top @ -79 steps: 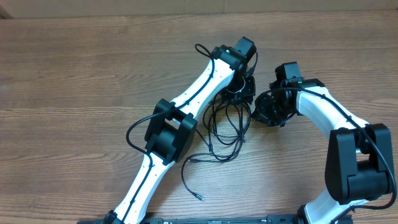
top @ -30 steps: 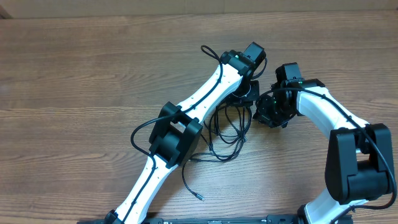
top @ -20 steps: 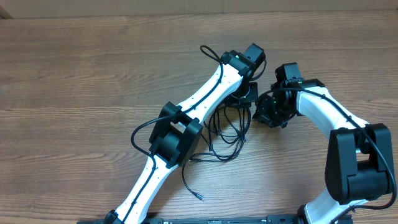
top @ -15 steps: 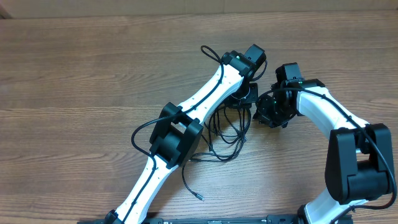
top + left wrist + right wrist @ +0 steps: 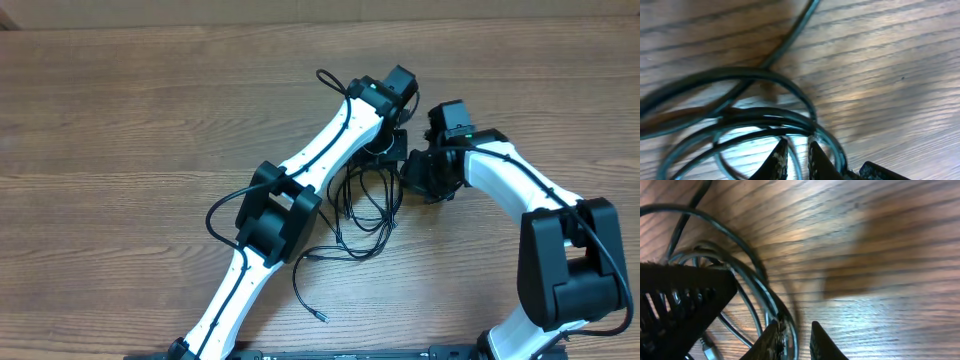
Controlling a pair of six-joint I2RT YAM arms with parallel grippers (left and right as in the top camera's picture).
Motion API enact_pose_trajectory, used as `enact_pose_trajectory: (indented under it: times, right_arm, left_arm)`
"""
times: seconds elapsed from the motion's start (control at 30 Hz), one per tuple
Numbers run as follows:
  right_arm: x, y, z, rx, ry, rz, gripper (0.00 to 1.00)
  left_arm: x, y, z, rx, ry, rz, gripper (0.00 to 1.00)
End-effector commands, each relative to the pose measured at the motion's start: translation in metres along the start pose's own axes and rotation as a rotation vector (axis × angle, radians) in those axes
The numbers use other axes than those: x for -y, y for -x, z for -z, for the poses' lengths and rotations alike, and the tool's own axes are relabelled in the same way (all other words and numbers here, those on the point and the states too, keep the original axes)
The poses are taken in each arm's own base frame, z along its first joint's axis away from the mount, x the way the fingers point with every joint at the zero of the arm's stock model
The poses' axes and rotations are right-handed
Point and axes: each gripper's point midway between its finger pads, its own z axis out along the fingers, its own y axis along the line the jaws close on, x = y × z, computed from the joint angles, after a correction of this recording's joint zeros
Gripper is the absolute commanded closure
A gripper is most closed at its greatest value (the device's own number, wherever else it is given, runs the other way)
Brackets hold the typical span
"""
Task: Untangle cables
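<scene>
The cables (image 5: 366, 207) lie as a tangle of thin black loops on the wooden table, just below both grippers. One loose end with a plug (image 5: 321, 318) trails toward the front. My left gripper (image 5: 393, 148) is at the top of the tangle. In its wrist view the left gripper (image 5: 796, 143) has its jaws nearly together with a thin strand between them and loops (image 5: 765, 117) crossing the tips. My right gripper (image 5: 418, 176) sits close beside it. In its own view the right gripper (image 5: 796, 325) is pinched narrow, a cable (image 5: 767, 297) running along its left finger.
The left gripper's black body (image 5: 680, 300) fills the left of the right wrist view, with a silver plug (image 5: 707, 350) below it. The wooden table (image 5: 120, 150) stretches out to the left and back. Both white arms angle in from the front edge.
The right gripper has barely moved. The left wrist has moved slightly left. The cable loops have barely moved.
</scene>
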Motion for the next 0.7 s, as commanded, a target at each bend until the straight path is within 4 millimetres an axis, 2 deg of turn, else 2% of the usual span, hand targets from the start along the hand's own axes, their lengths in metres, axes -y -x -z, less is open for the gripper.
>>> enact_pose_trajectory:
  times: [0.0, 0.17, 0.37, 0.67]
  right_arm:
    - [-0.022, -0.005, 0.003, 0.026, 0.022, 0.090, 0.82]
    - [-0.024, -0.007, 0.002, 0.027, 0.015, 0.100, 0.82]
    - [-0.011, -0.001, 0.003, 0.062, -0.058, 0.096, 0.82]
    - [0.000, -0.008, -0.009, 0.060, -0.077, 0.094, 0.82]
  left_arm:
    - [0.015, -0.011, -0.006, -0.039, -0.041, -0.051, 0.84]
    - [0.013, -0.010, -0.006, -0.038, -0.040, -0.056, 0.85]
    - [0.011, -0.008, -0.002, -0.055, -0.073, -0.037, 0.83]
    - [0.013, -0.009, -0.003, -0.059, -0.079, -0.038, 0.82]
